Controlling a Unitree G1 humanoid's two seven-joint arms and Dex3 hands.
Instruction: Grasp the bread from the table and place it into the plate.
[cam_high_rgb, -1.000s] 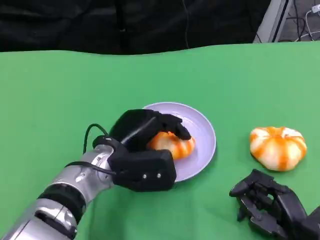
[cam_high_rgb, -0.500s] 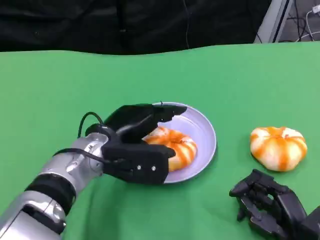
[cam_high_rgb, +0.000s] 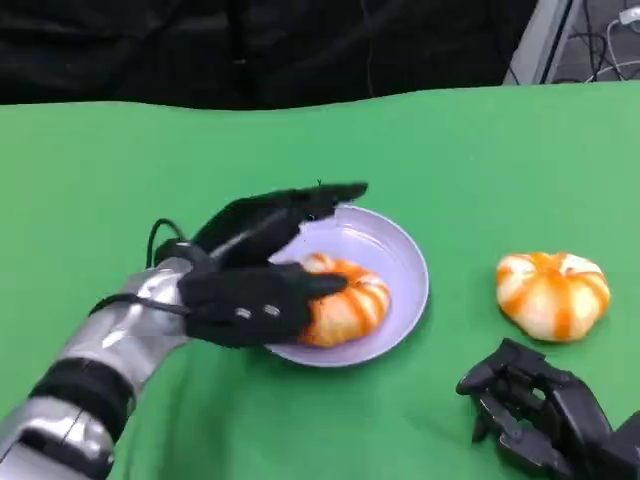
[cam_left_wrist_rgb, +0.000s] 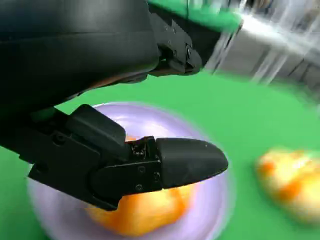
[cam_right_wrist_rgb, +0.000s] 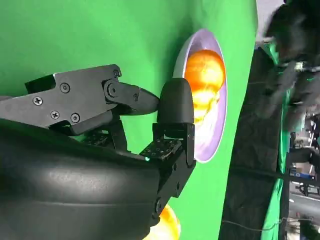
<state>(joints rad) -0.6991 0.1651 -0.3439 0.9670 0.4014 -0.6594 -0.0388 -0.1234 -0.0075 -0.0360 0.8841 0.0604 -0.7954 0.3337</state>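
The striped bread roll (cam_high_rgb: 342, 300) lies in the lavender plate (cam_high_rgb: 400, 262) near the middle of the green desk (cam_high_rgb: 120, 180). The left robot hand (cam_high_rgb: 250, 295) hovers at the plate's rim, released, fingers spread, likely letting go. A second roll (cam_high_rgb: 553, 293) waits toward the desk's right edge. The right robot hand (cam_high_rgb: 540, 410) rests near the front edge, fingers curled on nothing.

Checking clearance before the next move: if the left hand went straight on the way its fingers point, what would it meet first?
Probably nothing: the left hand points over the plate's far rim toward bare green table, though height is unclear.
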